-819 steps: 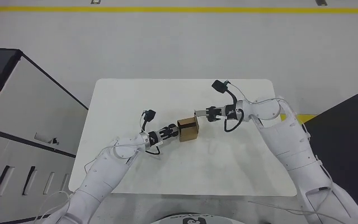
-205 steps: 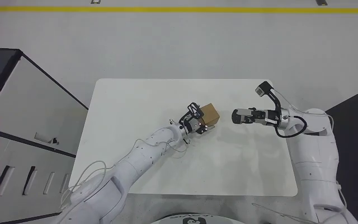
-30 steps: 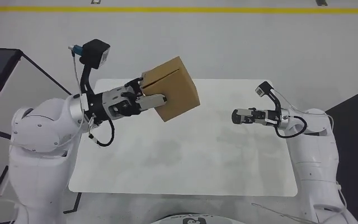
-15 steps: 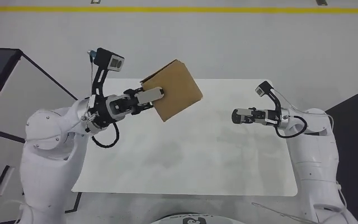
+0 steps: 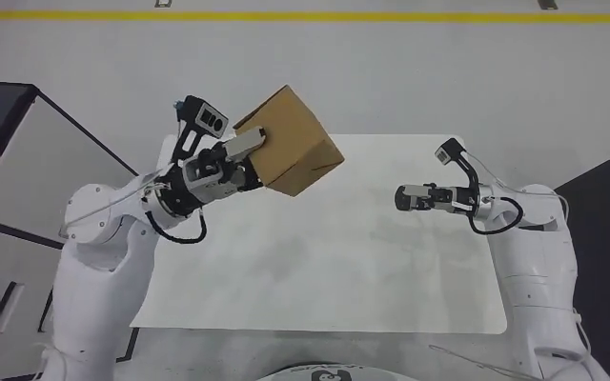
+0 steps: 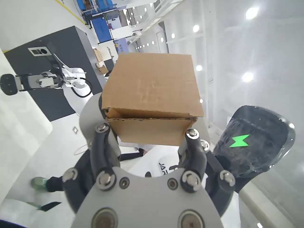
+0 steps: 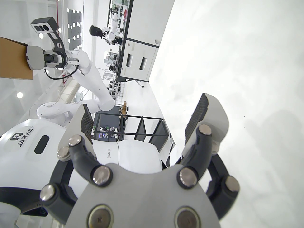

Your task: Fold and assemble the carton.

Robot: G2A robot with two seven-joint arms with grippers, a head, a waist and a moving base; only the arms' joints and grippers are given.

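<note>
Cardboard carton (image 5: pixel 289 141) (image 6: pixel 152 91): brown, folded up into a closed box, held in the air above the far left part of the bench (image 5: pixel 381 276), tilted with one corner pointing down, not touching the bench top.
Carton end facing the wrist: flap edge shows a thin gap with raw corrugated edge along it.
Left gripper (image 5: pixel 250 157): fingers clamped on the carton, one on each side of the end nearest the arm; arm raised well off the bench.
Right gripper (image 5: pixel 402 199): fingers spread wide with nothing between them, low over the right side of the bench, pointing toward the middle, well apart from the carton.
Bench: white, rounded corners.
Surroundings: grey cabinet (image 5: pixel 48 181) with dark edges just beside the bench's left end; yellow line (image 5: pixel 305 16) on the floor beyond.
</note>
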